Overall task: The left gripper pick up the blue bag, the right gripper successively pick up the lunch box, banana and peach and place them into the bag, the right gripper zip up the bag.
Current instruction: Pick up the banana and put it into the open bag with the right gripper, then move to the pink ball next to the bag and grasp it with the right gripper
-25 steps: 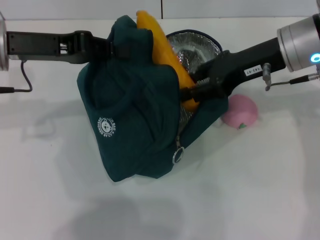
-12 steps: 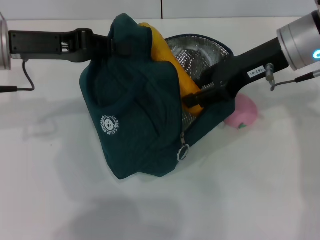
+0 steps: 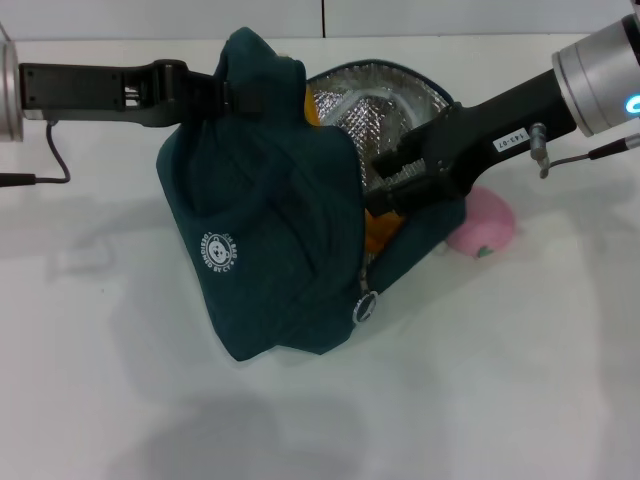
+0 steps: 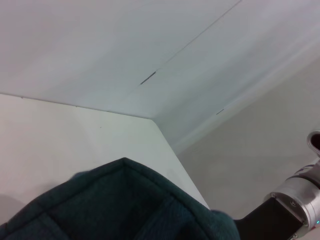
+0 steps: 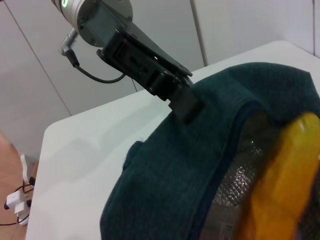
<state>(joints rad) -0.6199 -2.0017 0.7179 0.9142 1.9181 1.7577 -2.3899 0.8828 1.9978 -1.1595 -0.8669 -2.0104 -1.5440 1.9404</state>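
While the left tool [image 3: 215,88] pinches the blue bag [image 3: 270,230] up | right tool [image 3: 385,192] has let go of banana [image 3: 378,228] inside opening | peach [image 3: 482,222] lies just right, right arm nearer

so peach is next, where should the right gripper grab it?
Across its round middle, coming from above. The peach sits on the table tight against the bag on its left, so a top-down pinch with fingers fore and aft likely clears the fabric. The right gripper is at the bag's mouth.
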